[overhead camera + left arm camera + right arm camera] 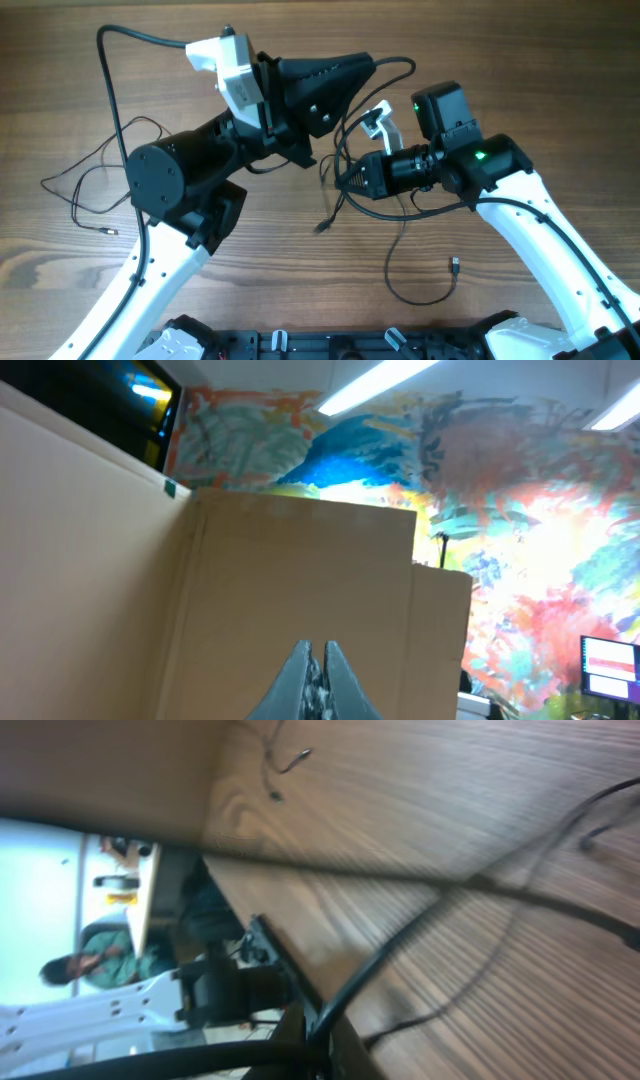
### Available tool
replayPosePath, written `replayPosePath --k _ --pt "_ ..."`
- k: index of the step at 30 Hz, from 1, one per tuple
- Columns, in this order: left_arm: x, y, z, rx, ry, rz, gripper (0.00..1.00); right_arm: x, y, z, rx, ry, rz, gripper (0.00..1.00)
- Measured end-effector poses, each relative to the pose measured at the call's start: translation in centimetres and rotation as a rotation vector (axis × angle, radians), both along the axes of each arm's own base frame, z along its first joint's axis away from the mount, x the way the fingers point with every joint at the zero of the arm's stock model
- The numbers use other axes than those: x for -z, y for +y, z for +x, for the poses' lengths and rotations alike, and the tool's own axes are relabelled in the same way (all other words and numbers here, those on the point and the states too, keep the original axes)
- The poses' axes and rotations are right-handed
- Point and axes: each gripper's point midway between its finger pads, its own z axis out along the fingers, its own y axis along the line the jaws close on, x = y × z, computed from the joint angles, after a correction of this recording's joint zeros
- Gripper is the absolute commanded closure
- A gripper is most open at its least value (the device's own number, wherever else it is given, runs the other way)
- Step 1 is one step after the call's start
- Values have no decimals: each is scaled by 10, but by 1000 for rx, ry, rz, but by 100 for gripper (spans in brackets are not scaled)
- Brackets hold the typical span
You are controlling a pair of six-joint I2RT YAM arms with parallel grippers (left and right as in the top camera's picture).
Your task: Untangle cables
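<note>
Several thin black cables lie on the wooden table. One loops at the left, another curls at the front right with a plug end. My left gripper is raised and points upward; its fingers are pressed together, and a thin cable leads off from its tip. My right gripper is above the table near the middle, shut on a black cable that runs out between its fingers. A strand with a plug end hangs below it.
A thicker black lead arcs from the white camera housing on the left arm. A small white piece shows between the two arms. The table's edge and a seated person appear in the right wrist view.
</note>
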Motion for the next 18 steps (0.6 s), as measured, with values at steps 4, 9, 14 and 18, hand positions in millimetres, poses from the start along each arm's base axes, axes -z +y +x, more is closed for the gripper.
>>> replayPosePath --k 4,9,14,18 --pt "11 16 25 -73 33 27 96 25 -27 9 117 9 -197 96" --pt "-11 86 42 -301 -1 -7 96 72 -131 33 423 76 -580 96" --pt "-14 148 57 -511 46 5 96 75 -195 52 591 81 -663 96" --pt "25 148 81 -486 244 92 93 72 -192 56 569 57 -619 96"
